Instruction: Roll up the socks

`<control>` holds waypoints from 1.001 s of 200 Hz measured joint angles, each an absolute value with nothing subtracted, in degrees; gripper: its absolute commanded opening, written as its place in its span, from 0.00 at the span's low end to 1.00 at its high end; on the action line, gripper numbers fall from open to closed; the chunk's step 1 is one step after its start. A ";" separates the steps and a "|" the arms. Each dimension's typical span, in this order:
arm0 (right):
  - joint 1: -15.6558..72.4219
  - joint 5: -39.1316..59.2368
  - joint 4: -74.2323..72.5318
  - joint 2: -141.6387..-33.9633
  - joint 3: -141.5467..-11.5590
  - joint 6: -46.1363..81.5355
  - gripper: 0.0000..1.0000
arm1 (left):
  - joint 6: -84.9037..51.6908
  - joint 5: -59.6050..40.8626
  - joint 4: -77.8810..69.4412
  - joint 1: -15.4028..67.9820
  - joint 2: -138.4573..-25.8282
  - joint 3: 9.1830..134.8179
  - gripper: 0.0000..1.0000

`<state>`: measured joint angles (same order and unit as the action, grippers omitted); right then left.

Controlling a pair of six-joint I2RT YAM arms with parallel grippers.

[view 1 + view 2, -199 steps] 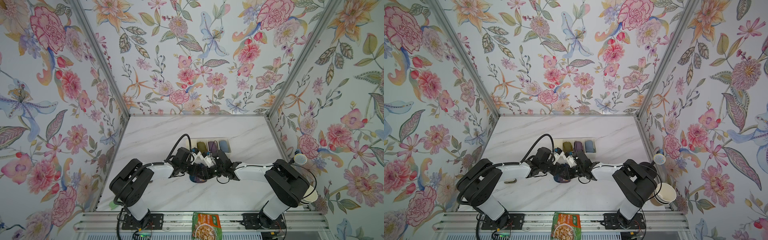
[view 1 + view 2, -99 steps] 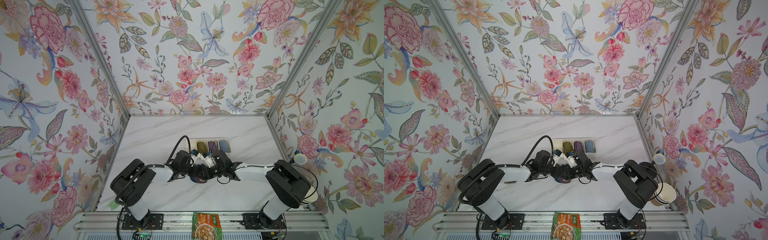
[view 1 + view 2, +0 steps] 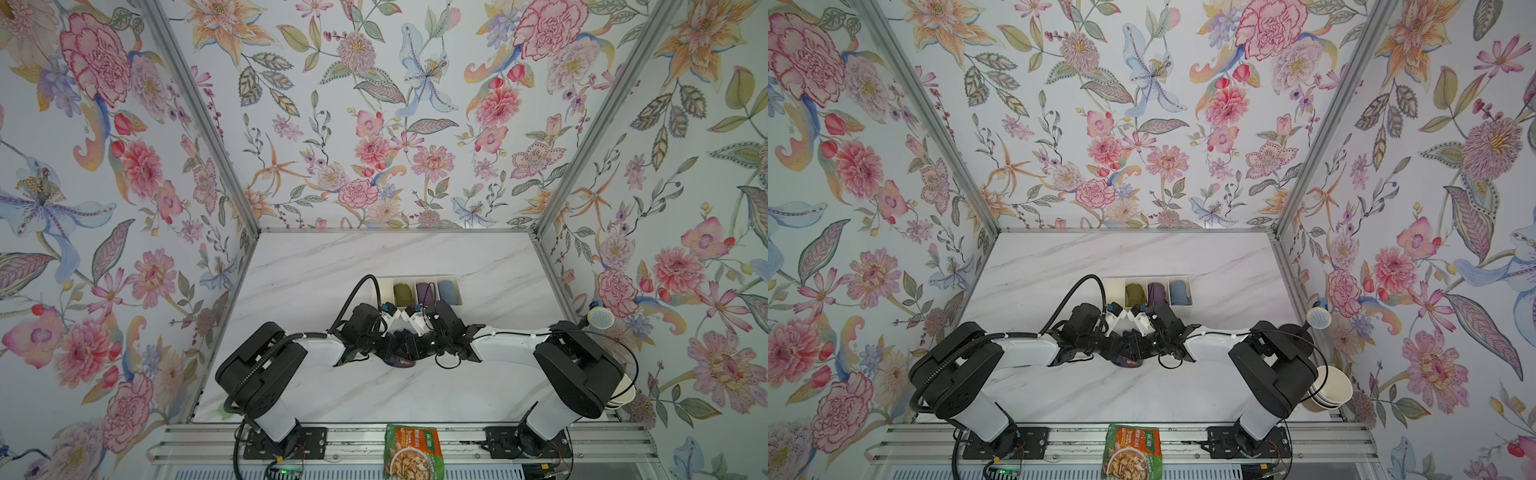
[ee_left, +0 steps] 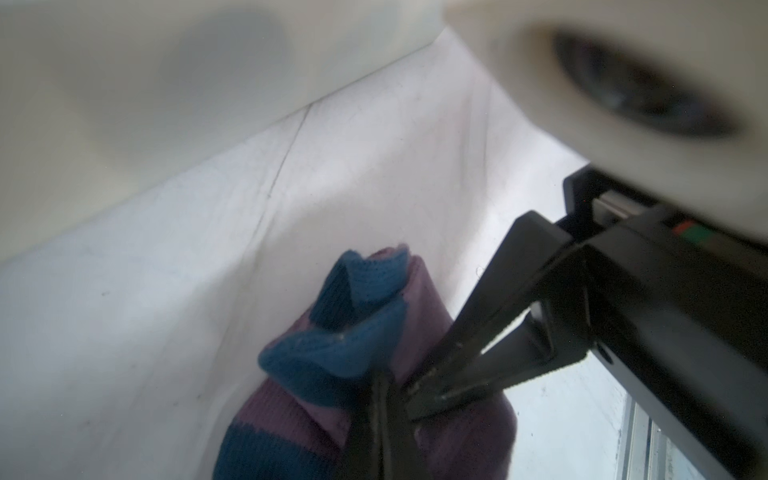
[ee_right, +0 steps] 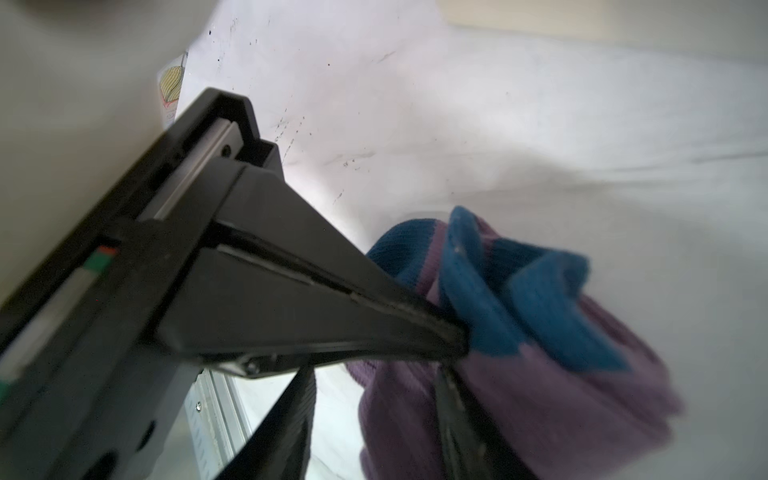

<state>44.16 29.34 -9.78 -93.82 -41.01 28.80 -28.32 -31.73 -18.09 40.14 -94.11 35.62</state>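
Note:
The socks (image 3: 401, 360) are a purple bundle with blue patches, lying on the white marble table (image 3: 374, 257) at its middle. Both grippers meet right over them in both top views. My left gripper (image 4: 380, 388) is shut on a fold where blue meets purple, and it also shows in the right wrist view (image 5: 457, 340). My right gripper (image 5: 374, 374) has its fingers apart. One finger (image 5: 453, 415) presses into the purple fabric; the other (image 5: 291, 415) stands clear with bare table beside it. Most of the bundle is hidden under the grippers in a top view (image 3: 1128, 360).
Just behind the grippers stands a white divided tray (image 3: 384, 286) holding an olive bundle (image 3: 401, 293), a purple one (image 3: 424, 292) and a light blue one (image 3: 448, 291). A food packet (image 3: 411, 451) lies on the front rail. Paper cups (image 3: 1331, 388) sit at the right edge.
Both arms have stayed over the socks with only a slight shift. The left gripper's hold and the right gripper's spread look the same.

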 measured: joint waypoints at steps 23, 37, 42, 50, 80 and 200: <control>43.99 29.36 -9.65 -93.80 -41.01 29.32 0.50 | -28.29 -32.10 -17.56 40.16 -94.06 35.48 0.00; 43.94 29.36 -9.61 -93.80 -41.01 29.45 0.50 | -28.29 -32.23 -17.56 40.16 -94.21 35.48 0.00; 43.92 29.36 -9.61 -93.78 -41.01 29.45 0.50 | -28.27 -32.32 -17.61 40.18 -94.30 35.48 0.00; 43.83 29.32 -9.45 -93.71 -41.01 29.41 0.51 | -28.10 -32.47 -17.61 40.23 -94.59 35.51 0.00; 43.75 29.34 -8.78 -93.41 -41.01 29.41 0.52 | -27.66 -32.64 -17.74 40.58 -95.15 35.59 0.00; 43.79 24.43 -5.37 -87.35 -39.18 29.12 0.56 | -27.55 -34.74 -18.50 42.46 -96.60 35.64 0.00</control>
<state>43.79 24.43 -5.37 -87.35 -39.18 29.12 -27.55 -34.74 -18.50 42.46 -96.60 35.64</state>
